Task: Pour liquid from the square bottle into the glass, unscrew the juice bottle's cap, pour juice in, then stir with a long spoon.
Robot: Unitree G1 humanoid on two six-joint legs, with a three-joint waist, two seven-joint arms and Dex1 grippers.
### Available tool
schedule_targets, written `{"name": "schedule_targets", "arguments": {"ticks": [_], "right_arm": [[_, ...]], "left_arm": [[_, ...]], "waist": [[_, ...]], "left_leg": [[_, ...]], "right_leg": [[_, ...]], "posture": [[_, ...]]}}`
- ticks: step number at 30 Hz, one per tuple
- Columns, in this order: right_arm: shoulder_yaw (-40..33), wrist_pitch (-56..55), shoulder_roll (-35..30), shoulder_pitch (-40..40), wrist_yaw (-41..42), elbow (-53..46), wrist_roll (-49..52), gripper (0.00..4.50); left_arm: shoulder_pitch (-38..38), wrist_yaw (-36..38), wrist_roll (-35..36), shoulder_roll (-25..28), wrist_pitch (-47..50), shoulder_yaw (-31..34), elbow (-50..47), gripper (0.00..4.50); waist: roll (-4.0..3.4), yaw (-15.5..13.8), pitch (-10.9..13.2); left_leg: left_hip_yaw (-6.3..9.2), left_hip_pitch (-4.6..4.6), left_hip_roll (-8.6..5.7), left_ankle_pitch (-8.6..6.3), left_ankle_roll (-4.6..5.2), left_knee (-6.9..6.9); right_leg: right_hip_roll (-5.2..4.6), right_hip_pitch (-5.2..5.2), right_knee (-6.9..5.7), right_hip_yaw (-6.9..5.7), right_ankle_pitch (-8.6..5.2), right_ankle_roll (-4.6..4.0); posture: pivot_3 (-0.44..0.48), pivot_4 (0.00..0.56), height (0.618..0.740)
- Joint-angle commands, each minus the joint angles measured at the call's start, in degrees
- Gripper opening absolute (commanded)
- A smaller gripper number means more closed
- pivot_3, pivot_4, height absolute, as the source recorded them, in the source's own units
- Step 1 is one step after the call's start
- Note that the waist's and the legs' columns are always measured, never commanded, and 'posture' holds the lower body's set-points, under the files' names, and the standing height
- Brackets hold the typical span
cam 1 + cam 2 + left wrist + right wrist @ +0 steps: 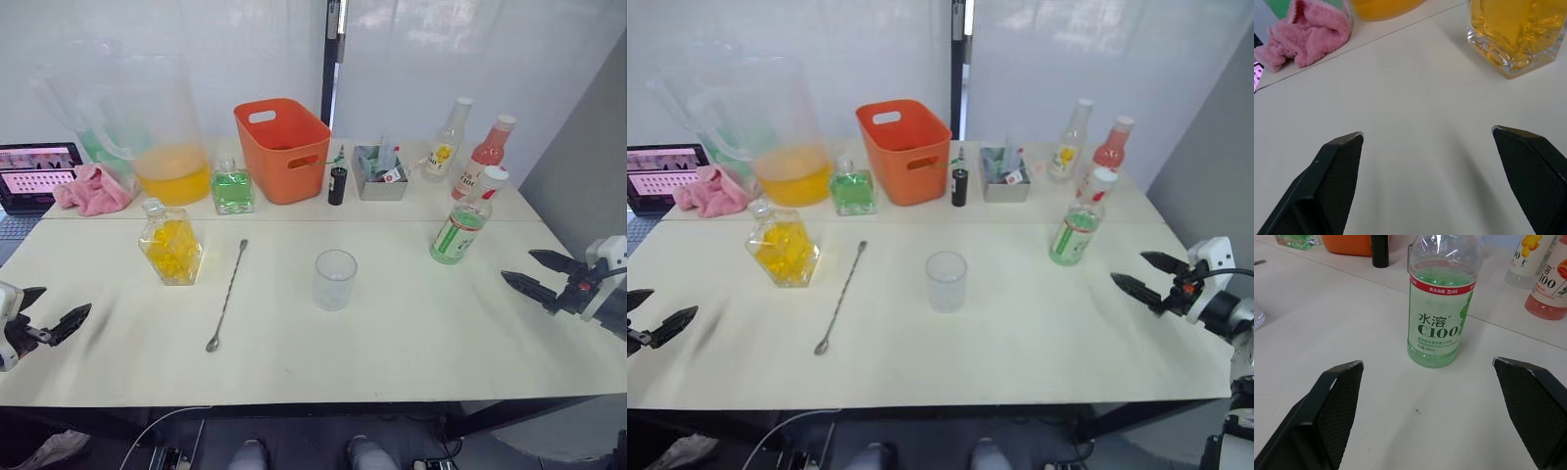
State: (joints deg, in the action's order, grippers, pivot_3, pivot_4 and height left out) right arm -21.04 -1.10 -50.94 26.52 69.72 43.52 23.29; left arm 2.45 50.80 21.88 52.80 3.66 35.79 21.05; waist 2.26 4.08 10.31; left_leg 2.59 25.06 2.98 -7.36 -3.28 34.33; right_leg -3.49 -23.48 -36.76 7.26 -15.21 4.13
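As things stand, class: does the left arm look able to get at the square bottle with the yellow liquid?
Probably yes. The left gripper is open over bare table, and nothing stands between it and the square bottle. The long spoon lies on the bottle's right side.

Square bottle (171, 247), spoon (227, 295), glass (335, 279), juice bottle (465, 221) stand apart.

Both grippers are the same build: left gripper (49, 315) and right gripper (534, 273) each have two black pointed fingers (1337, 171) with finely textured inner faces, mounted on white wrist housings. Right one's got a red bit.
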Motion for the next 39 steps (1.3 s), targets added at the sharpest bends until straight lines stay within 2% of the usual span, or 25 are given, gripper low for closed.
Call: {"name": "schedule_targets", "arguments": {"ticks": [1,5,10,13,17,25,30,39], "right_arm": [[-1.0,-0.3,0.0,0.7,0.1,-0.8,0.8,4.5],[0.1,5.1,0.2,1.7,2.2,-6.1,3.0,4.5],[2.9,14.0,0.9,0.1,4.2,-19.6,5.8,4.5],[5.1,20.2,1.2,-0.4,5.2,-27.9,8.3,4.5],[8.3,26.3,2.0,1.2,5.9,-35.4,11.0,4.5],[12.8,30.2,3.8,6.5,7.1,-39.9,12.4,4.5],[13.6,30.1,4.3,7.7,7.3,-40.7,12.6,4.5],[11.9,31.0,3.4,3.4,6.3,-44.4,13.0,4.5]], "left_arm": [[0.0,-0.3,1.9,-0.3,0.3,2.2,-3.2,4.46],[1.7,-1.5,3.4,-2.0,2.8,3.1,-8.5,4.46],[4.5,-5.3,4.1,-4.6,5.7,4.4,-16.6,4.46],[7.0,-9.0,6.5,-8.9,8.6,5.7,-24.9,4.46],[11.4,-16.5,9.7,-17.2,12.4,6.3,-38.6,4.46],[16.3,-30.0,7.1,-31.7,13.3,0.4,-54.5,4.46],[14.1,-34.6,4.1,-36.1,12.2,-4.7,-55.3,4.46],[0.8,-38.8,-0.9,-35.3,12.9,-11.3,-47.1,4.46]], "waist": [[0.0,0.0,0.0],[0.0,0.0,0.0],[-0.03,0.0,0.0],[-0.02,-0.1,0.0],[-0.01,-0.2,0.0],[0.01,-0.5,0.0],[0.02,-1.0,0.0],[0.04,-1.5,0.0]], "left_leg": [[0.0,0.0,0.0,0.0,0.0,0.0],[0.0,0.0,0.0,0.0,0.0,0.0],[0.0,0.0,0.01,0.05,0.08,0.0],[0.01,0.0,0.01,0.04,0.07,0.01],[0.03,0.0,0.01,0.05,0.07,0.07],[0.08,0.01,-0.02,-0.03,-0.04,0.4],[0.12,0.02,-0.05,-0.03,-0.04,0.48],[0.15,0.08,-0.09,0.05,0.09,0.51]], "right_leg": [[0.0,0.0,0.0,0.0,0.0,0.0],[0.0,0.02,0.0,0.0,0.0,0.0],[0.01,0.01,-0.05,0.01,0.0,0.01],[0.01,0.03,-0.03,0.02,0.0,0.02],[0.0,0.09,-0.03,0.0,0.0,0.03],[0.02,0.23,-0.01,-0.01,0.01,0.04],[0.02,0.28,0.02,-0.02,0.01,0.05],[0.03,0.3,0.05,-0.02,0.04,0.12]], "posture": [[0.0,0.15,0.74],[0.0,0.15,0.74],[0.0,0.15,0.74],[0.0,0.15,0.74],[0.0,0.15,0.74],[0.0,0.15,0.74],[0.0,0.15,0.74],[0.0,0.15,0.74]]}}
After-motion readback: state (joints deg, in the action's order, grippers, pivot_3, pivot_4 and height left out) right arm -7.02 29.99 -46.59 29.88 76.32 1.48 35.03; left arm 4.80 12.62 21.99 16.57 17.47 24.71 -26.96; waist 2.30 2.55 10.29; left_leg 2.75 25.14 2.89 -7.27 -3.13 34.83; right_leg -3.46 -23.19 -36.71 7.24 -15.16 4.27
